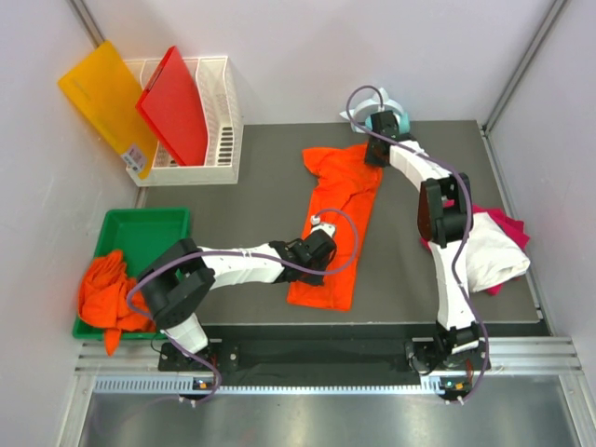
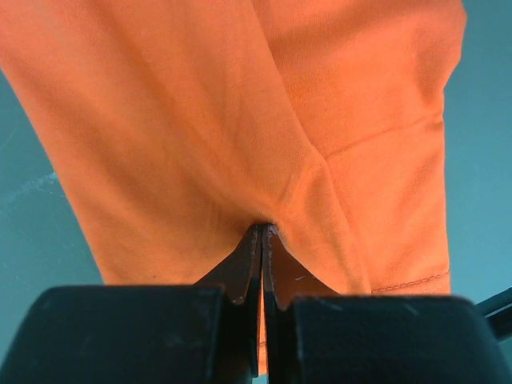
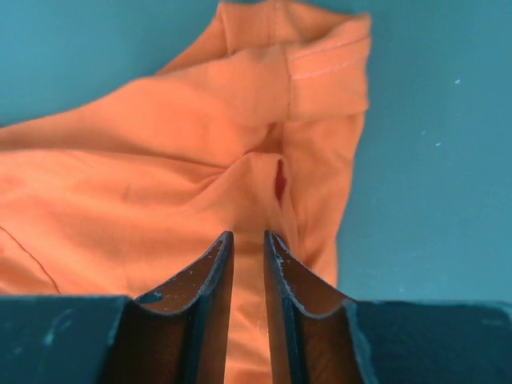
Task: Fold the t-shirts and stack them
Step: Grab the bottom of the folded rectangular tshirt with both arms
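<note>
An orange t-shirt [image 1: 340, 209] lies folded lengthwise into a long strip down the middle of the dark mat. My left gripper [image 1: 317, 253] is about mid-width on the strip's near part, shut on a pinch of the orange cloth [image 2: 200, 120], which puckers at the tips [image 2: 264, 228]. At the far right corner by the sleeve, my right gripper [image 1: 377, 149] has its jaws narrowly apart with orange cloth [image 3: 160, 184] filling the gap [image 3: 248, 236]. More orange t-shirts [image 1: 107, 289] lie heaped at the left. A white t-shirt [image 1: 489, 251] rests on a magenta one [image 1: 507, 223] at the right.
The heap of orange shirts spills over a green tray [image 1: 140, 223] at the left. A white wire basket [image 1: 223, 121] at the back left holds a red board [image 1: 175, 107], with a yellow board [image 1: 107, 98] leaning beside it. Walls close in both sides.
</note>
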You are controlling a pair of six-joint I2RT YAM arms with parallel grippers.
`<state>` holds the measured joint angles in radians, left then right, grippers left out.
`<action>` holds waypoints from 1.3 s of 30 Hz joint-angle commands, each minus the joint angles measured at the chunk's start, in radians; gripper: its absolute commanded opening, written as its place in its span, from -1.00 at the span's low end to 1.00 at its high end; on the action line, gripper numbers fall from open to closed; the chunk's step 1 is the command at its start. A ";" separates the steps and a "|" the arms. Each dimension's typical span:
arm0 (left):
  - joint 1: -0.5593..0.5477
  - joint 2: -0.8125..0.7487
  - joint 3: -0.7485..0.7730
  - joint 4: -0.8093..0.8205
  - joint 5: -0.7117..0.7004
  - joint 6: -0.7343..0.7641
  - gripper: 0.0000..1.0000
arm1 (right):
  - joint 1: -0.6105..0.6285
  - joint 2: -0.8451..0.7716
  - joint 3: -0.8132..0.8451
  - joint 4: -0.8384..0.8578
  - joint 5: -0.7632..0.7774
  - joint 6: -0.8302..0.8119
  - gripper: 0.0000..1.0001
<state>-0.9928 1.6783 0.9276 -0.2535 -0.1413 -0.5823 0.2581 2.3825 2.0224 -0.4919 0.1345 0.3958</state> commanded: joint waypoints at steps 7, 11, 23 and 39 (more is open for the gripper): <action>0.003 -0.008 -0.029 0.020 0.017 -0.014 -1.00 | -0.036 -0.079 -0.014 0.024 0.034 0.029 -0.55; 0.003 -0.012 -0.027 0.011 0.009 -0.010 -1.00 | -0.052 -0.054 -0.016 -0.016 0.054 0.035 -0.56; 0.005 -0.090 -0.018 -0.021 -0.073 0.018 -0.98 | -0.065 -0.146 -0.068 0.084 -0.119 0.040 -0.54; 0.088 -0.263 0.079 0.039 -0.291 0.134 -0.72 | 0.029 -0.420 -0.137 0.033 -0.070 0.009 -0.29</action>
<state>-0.9627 1.4071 0.9798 -0.2432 -0.3737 -0.4782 0.2424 2.0869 2.0090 -0.4511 0.0231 0.4351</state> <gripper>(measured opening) 0.140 0.354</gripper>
